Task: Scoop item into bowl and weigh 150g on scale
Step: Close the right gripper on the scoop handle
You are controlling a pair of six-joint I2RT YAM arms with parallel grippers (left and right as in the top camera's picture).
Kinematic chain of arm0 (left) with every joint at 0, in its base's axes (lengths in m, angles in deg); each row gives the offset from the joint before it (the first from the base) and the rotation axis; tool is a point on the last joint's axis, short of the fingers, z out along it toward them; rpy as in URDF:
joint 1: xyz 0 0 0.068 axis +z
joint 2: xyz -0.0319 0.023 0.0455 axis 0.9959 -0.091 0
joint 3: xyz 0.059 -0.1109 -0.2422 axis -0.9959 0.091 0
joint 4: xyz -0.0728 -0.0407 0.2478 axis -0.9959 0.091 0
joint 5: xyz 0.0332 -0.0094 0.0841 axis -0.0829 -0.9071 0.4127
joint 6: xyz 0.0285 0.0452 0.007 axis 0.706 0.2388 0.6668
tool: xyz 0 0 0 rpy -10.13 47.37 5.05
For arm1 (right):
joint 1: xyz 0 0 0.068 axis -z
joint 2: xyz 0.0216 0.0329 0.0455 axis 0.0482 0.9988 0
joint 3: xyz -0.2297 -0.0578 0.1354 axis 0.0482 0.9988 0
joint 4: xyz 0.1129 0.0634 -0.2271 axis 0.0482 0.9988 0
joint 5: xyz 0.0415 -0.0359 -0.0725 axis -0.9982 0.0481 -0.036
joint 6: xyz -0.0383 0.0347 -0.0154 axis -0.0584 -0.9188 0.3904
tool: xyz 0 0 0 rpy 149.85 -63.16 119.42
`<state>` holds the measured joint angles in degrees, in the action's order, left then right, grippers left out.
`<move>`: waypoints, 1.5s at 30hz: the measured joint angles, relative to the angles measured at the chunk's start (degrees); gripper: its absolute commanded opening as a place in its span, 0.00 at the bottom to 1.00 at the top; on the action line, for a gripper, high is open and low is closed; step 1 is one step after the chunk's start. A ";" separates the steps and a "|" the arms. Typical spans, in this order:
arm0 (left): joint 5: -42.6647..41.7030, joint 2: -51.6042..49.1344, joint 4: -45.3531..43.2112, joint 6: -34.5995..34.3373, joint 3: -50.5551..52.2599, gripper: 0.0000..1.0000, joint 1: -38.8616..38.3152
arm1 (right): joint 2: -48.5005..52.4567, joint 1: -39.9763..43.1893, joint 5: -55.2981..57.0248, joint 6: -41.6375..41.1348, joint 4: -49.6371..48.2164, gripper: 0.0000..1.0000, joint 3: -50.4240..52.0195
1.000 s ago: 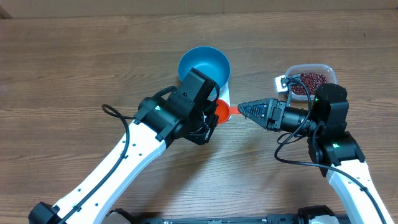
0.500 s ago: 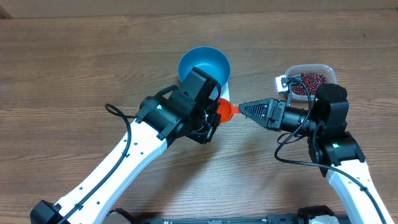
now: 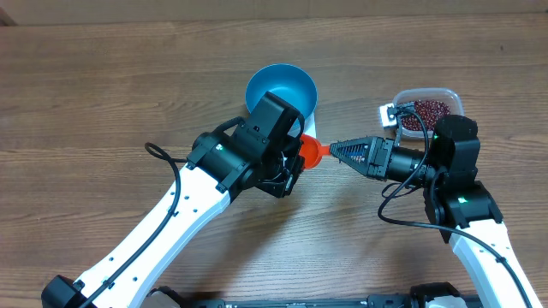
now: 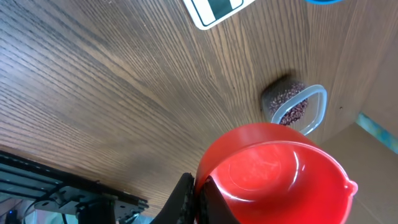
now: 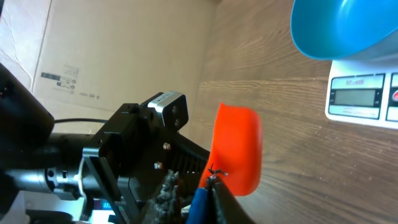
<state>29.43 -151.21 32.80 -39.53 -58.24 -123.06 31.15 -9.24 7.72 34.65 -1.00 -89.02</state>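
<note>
Both arms have hold of the red scoop (image 4: 273,171) at once, up in the air between them. Your left gripper (image 4: 198,196) is pinched tight on it. Your right gripper (image 5: 208,186) looks pressed onto the thin handle from the other side. The scoop is empty. The beans (image 3: 425,113) all sit in the clear tub (image 3: 454,96) by your right arm, well apart from the blue bowl (image 3: 281,88). The bowl stands empty on the white scale (image 5: 364,93). Here is what could go wrong. If the left lets go before the right has a good hold, the scoop may tip, twist or drop onto the wooden table (image 3: 103,103). If one arm pulls while both pinch, the scoop could bend or pop out. Your left arm is very close to the bowl, so a wide swing could bump it and push it off the scale.
</note>
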 measured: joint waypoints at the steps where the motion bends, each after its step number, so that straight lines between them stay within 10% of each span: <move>1: 0.00 0.00 0.02 0.00 0.00 0.04 0.00 | 0.00 0.00 0.26 -0.13 0.37 0.10 0.00; 18: 0.07 0.00 1.09 0.02 0.00 0.04 0.00 | 0.00 0.00 1.07 -0.11 1.09 0.31 0.00; 42: 0.72 0.00 1.03 0.02 0.00 0.04 0.00 | 0.02 0.00 1.70 0.07 1.53 0.04 0.00; 45: 0.76 0.00 1.05 0.20 0.00 0.24 0.00 | 0.02 0.00 1.68 0.04 1.57 0.04 0.00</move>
<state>30.19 -151.21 33.85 -39.33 -58.24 -123.06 31.17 -9.24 9.40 34.69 0.57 -89.02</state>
